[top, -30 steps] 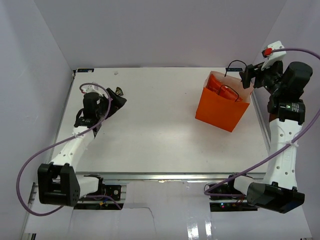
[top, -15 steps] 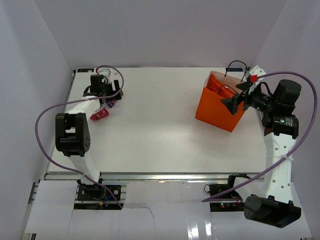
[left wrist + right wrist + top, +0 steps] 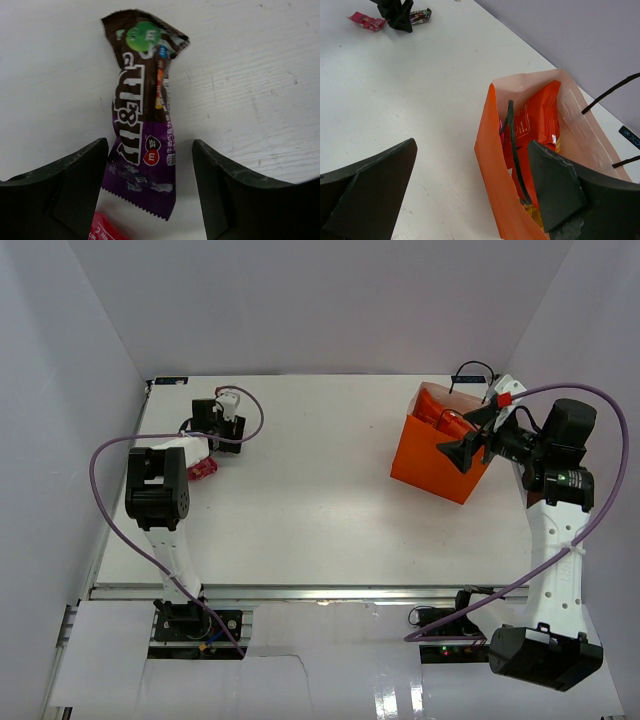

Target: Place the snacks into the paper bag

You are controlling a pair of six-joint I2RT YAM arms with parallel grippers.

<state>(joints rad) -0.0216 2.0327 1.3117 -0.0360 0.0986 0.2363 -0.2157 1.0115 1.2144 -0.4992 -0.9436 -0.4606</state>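
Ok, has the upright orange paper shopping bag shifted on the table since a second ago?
No. The orange paper bag stands where it was, its corners at the same spots near the white table's far right edge.

One orange paper bag (image 3: 435, 465), with one red-orange chip bag (image 3: 535, 125) in it, one purple candy packet (image 3: 142, 115) and one pink packet (image 3: 366, 21) on the surface (image 3: 300, 500).

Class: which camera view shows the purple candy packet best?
Left wrist: the purple candy packet fills the frame, with its label readable. The right wrist view shows it tiny and far off; the top view does not show it clearly.
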